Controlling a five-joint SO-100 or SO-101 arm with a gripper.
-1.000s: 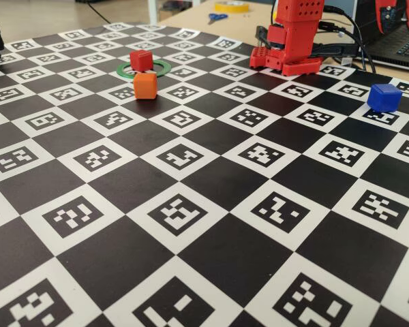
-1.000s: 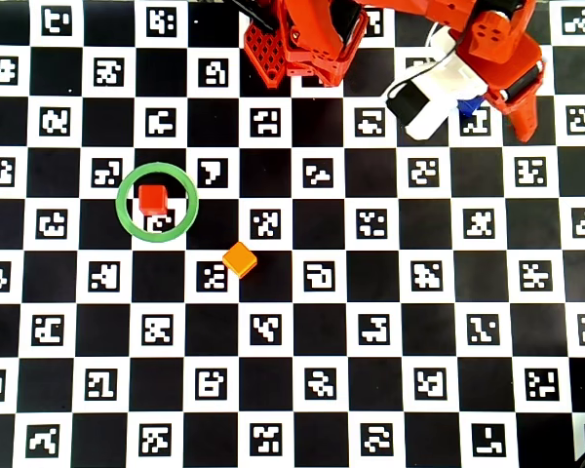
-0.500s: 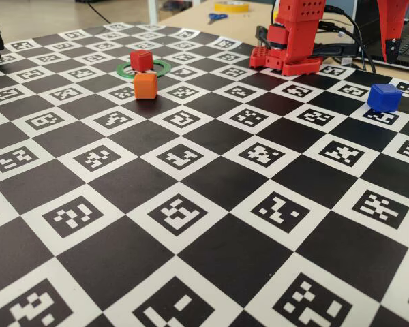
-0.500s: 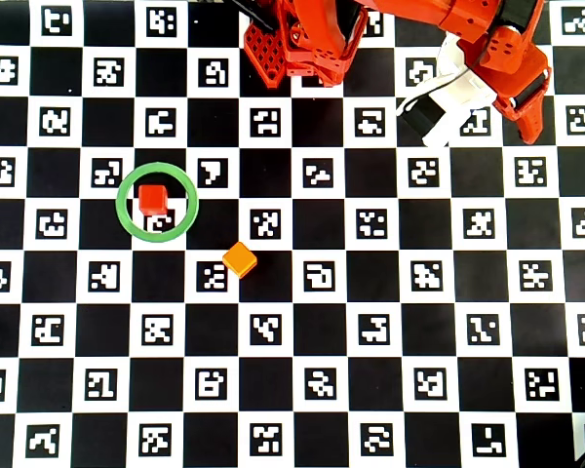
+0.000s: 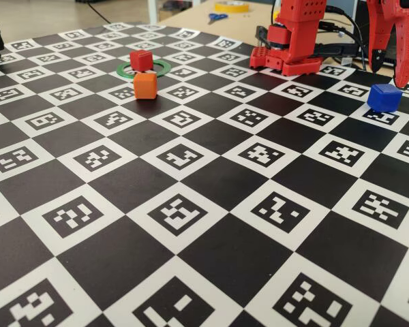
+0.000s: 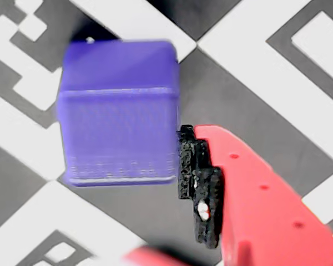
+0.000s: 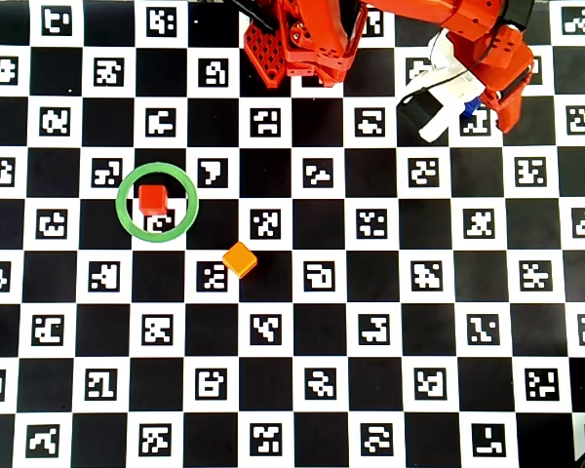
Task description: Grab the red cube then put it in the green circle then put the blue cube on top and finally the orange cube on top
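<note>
Three cubes on the checkered mat (image 5: 191, 177), but the blue cube (image 5: 384, 97) is the hard one to see from above: in the overhead view the arm (image 7: 468, 39) covers nearly all of it, only a sliver of blue pokes out (image 7: 471, 104) near the mat's top edge, toward the right corner. The fixed view shows it fine, sitting flat on the mat near the far right edge. The wrist view is blurry and very close, the blue cube (image 6: 119, 111) fills the upper left, and only one red finger (image 6: 250, 194) with its black pad is in frame, just beside the cube's right face. Can't tell if it's touching. The other finger is cut off.

Gripper (image 5: 390, 65) hangs right above and behind the blue cube in the fixed view, jaws spread apart and pointing down, nothing held.

Green ring (image 7: 125, 216) lies toward the mat's left side, and the red cube (image 7: 153, 200) is inside it, sitting near the ring's centre in the overhead view. Orange cube (image 7: 240, 259) is outside the ring, near it on the lower right, not touching.
</note>
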